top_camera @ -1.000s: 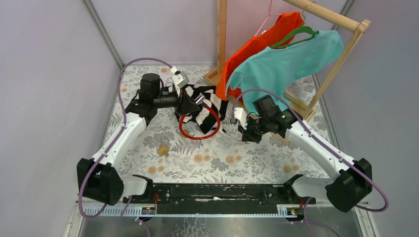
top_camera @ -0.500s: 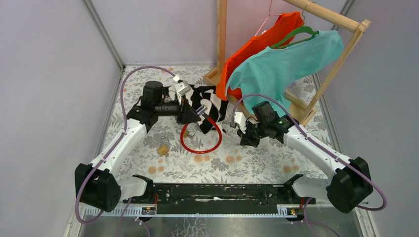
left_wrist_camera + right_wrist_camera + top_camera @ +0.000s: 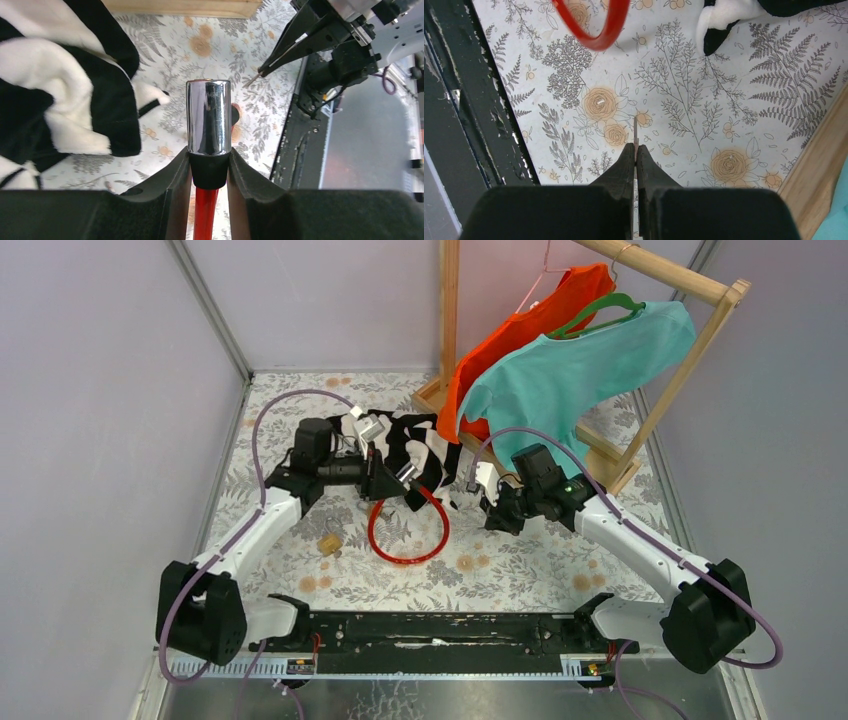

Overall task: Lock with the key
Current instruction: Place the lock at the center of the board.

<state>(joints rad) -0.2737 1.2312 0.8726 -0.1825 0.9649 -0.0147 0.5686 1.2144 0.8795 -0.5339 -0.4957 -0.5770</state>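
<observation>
The left gripper (image 3: 209,165) is closed on the lock (image 3: 208,117). Its two pads pinch the black collar just behind the chrome barrel, which sticks out past the fingertips. The red cable (image 3: 408,530) runs back between the fingers. From above, the cable drops from that gripper in a wide loop over the floral table (image 3: 520,560), just in front of a black-and-white striped cloth (image 3: 415,440); whether the loop rests on the table or hangs just above it cannot be told. The right gripper (image 3: 635,152) is shut tight on the key (image 3: 635,131). Only a thin metal blade shows, standing a little way beyond the fingertips and held above the table. In the left wrist view this gripper comes in from the upper right with the key tip aimed down toward the barrel, near it but clearly apart. In the right wrist view the bottom of the red loop shows at the upper left and a corner of the cloth at the top, neither touching the key. A small tan thing (image 3: 328,542) lies on the table to the left of the loop, apart from both arms; it is too small to make out. At the back right stands a wooden rack (image 3: 690,350) with an orange shirt (image 3: 520,330) and a teal shirt (image 3: 580,370) on hangers.
</observation>
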